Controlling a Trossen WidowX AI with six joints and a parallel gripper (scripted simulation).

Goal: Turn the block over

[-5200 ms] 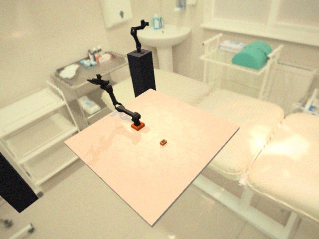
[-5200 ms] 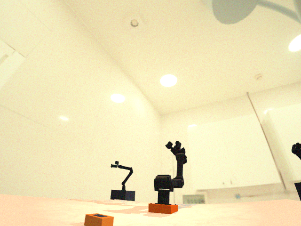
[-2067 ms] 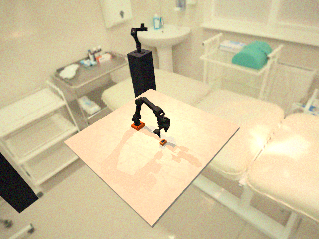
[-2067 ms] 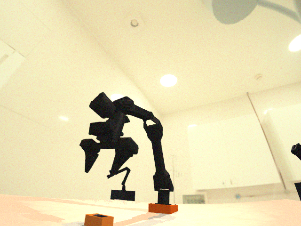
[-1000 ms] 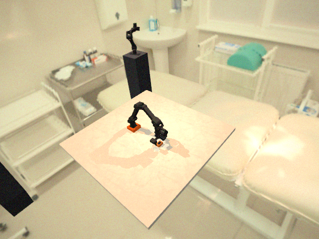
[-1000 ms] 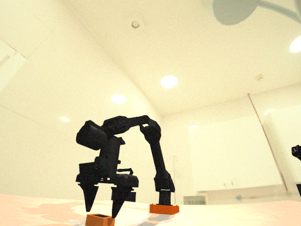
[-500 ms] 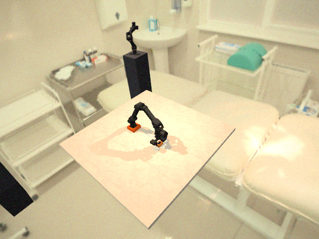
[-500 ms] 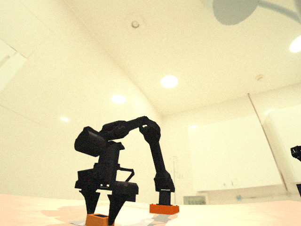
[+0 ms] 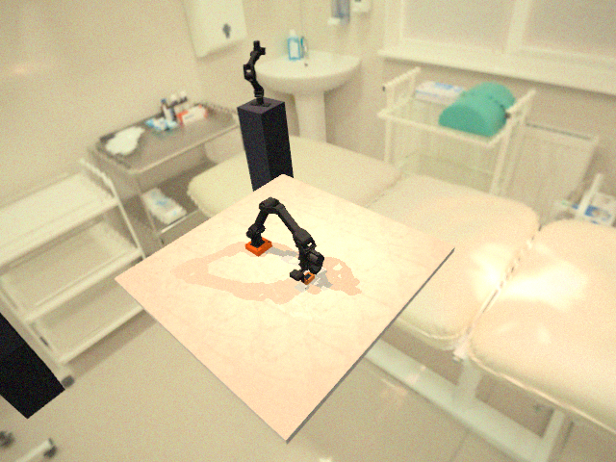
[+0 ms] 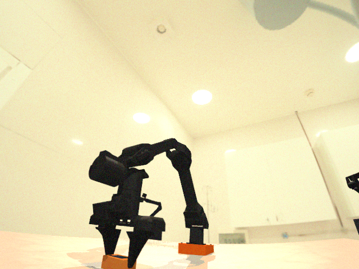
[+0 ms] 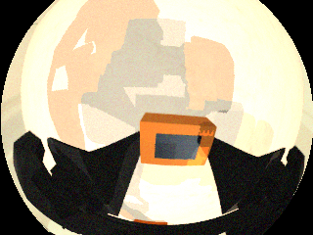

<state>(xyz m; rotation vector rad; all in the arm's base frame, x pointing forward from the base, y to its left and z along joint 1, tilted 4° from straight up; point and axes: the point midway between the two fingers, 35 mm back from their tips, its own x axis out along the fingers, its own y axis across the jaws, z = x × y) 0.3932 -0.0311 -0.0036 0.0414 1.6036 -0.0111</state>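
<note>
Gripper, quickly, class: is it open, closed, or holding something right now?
Gripper: closed on the orange block, dark marked side facing up.

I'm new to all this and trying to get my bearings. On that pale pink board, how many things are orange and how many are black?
Orange: 2, the small orange block with a dark marked top and the flat orange base plate under the arm.
Black: 1, the black jointed robot arm, whose tool is shut on the block.
Total: 3.
</note>
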